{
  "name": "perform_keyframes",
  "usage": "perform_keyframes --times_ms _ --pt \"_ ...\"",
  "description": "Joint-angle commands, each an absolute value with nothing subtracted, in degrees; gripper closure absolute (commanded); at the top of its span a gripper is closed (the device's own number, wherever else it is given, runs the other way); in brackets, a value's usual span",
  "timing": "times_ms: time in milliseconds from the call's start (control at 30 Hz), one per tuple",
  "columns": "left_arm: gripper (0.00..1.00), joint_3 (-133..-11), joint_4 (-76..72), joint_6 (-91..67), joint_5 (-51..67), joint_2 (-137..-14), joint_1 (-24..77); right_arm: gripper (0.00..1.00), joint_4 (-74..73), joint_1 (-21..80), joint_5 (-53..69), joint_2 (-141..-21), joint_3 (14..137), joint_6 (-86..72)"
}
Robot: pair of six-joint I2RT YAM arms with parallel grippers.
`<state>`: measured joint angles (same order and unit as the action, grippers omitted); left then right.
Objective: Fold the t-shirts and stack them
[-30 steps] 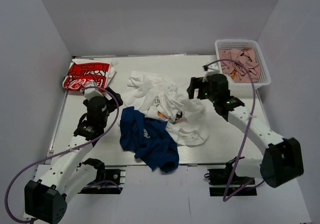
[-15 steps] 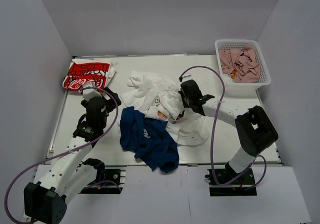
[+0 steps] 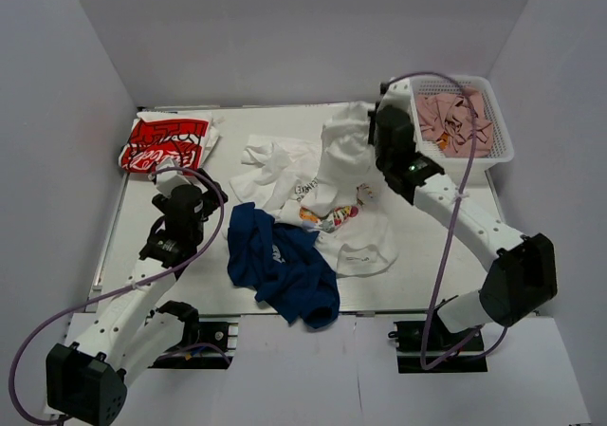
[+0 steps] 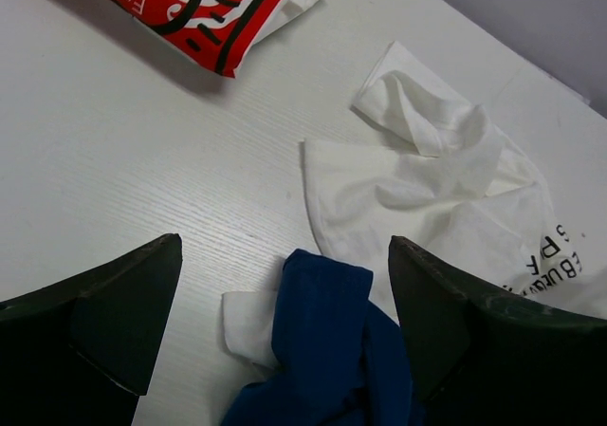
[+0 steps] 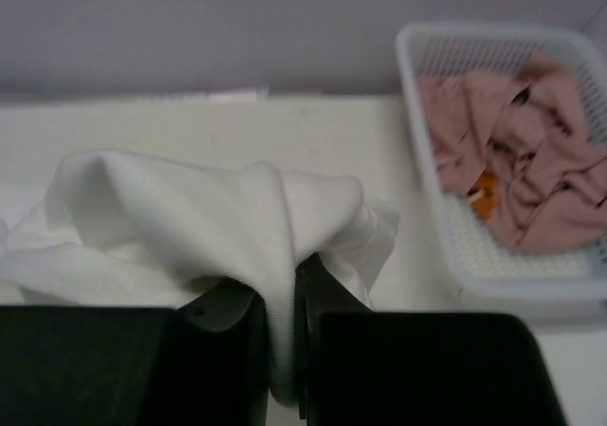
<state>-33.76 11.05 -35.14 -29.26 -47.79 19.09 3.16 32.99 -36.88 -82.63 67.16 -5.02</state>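
Singling-out step: pinching white t-shirt (image 3: pixel 343 156) in right end effector (image 5: pixel 281 345), left end effector (image 4: pixel 285 324) spread; next, probably flattening on counter (image 3: pixel 285 122).

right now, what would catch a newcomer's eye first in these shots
The right gripper, shut on a white t-shirt, holds it raised over the table behind the middle. A crumpled navy t-shirt lies near the front edge, a folded red-and-white t-shirt sits at the far left corner, and a white basket of pink cloth stands far right.
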Motion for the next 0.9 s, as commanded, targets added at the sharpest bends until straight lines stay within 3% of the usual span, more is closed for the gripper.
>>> perform_keyframes --times_ms 0,333,500,667,833,867 --pt "0.01 -35.77 13.54 -36.56 -31.55 -48.69 18.9 1.0 13.18 30.16 -41.92 -80.42 78.63 1.9" --pt "0.01 -36.3 14.06 -36.56 -32.7 -51.68 18.9 1.0 9.85 16.2 -48.34 -97.45 110.16 12.74" --pt "0.01 -36.83 14.06 -36.56 -33.83 -52.82 18.9 1.0 8.44 9.33 -46.85 -104.49 119.69 15.2" --pt "0.01 -37.35 14.06 -36.56 -33.84 -55.28 18.9 1.0 6.86 3.45 -45.26 -108.8 118.32 16.19" --pt "0.01 -38.41 14.06 -36.04 -32.26 -56.51 18.9 1.0 3.78 0.7 -34.39 -109.51 103.74 10.38" --pt "0.01 -38.93 14.76 -36.04 -32.26 -56.51 18.9 0.92 2.3 0.79 -31.41 -109.42 101.27 8.89"
